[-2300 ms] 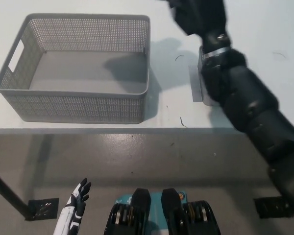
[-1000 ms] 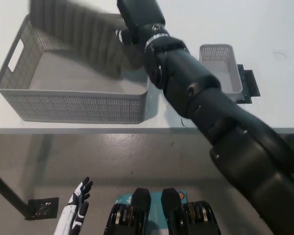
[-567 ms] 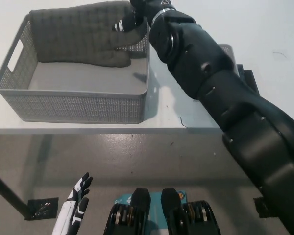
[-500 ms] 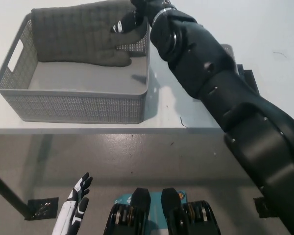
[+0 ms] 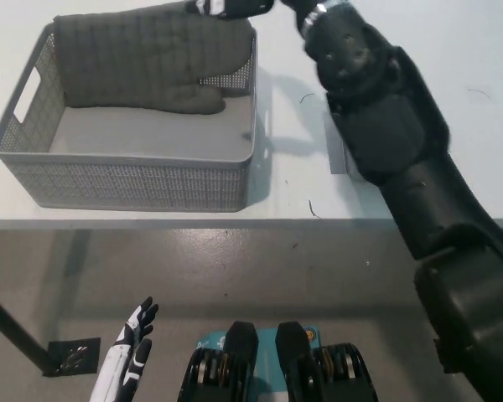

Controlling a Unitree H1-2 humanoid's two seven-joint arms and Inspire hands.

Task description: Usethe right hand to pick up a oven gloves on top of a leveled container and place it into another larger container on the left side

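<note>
A grey quilted oven glove (image 5: 142, 63) lies inside the large grey mesh basket (image 5: 126, 188) at the table's left, leaning on the basket's far wall with its thumb pointing right. My black right hand (image 5: 228, 7) hovers at the picture's top edge, just over the glove's upper right corner; it is open, holds nothing, and is partly cut off by the frame. The black arm runs down to the bottom right. Only a thin grey edge of the small container (image 5: 336, 159) shows behind that arm. My white left hand (image 5: 130, 356) rests low at the lower left, open.
The white table's front edge (image 5: 235, 221) crosses the picture below the basket. Grey floor lies beneath it, with a dark table leg (image 5: 12, 335) and a small black plate (image 5: 74, 356) at the lower left.
The right hand carried the glove from the right into the large basket, let it go, and has lifted up and right. The glove now lies still; the arm again hides the small container.
</note>
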